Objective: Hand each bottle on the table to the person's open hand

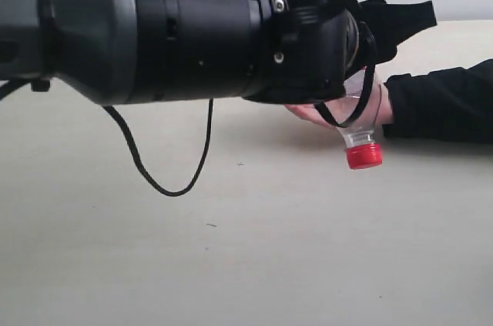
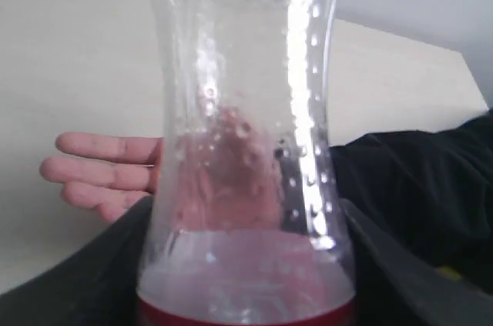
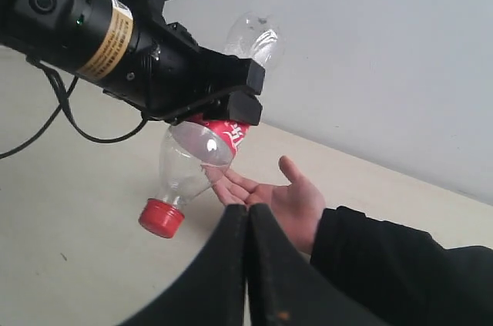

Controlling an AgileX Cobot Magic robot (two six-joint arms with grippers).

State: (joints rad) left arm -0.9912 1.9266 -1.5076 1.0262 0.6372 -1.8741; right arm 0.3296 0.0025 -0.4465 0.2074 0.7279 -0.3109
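A clear bottle (image 1: pixel 357 135) with a red label and a red cap (image 1: pixel 363 156) hangs tilted, cap down, with my left gripper (image 3: pixel 219 106) shut on its labelled middle. It hangs just above the fingers of the person's open hand (image 1: pixel 320 115), which lies palm up on the table (image 1: pixel 231 249). In the left wrist view the bottle (image 2: pixel 246 149) fills the space between the jaws, with the hand (image 2: pixel 100 172) behind it. My right gripper (image 3: pixel 248 214) is shut and empty, well away from the hand (image 3: pixel 289 199). No other bottles are in view.
The left arm's thick black body (image 1: pixel 192 25) blocks the upper exterior view, with a black cable (image 1: pixel 154 176) looping below it. The person's black sleeve (image 1: pixel 439 102) lies across the table at the right. A pale wall (image 3: pixel 370 48) stands behind the table.
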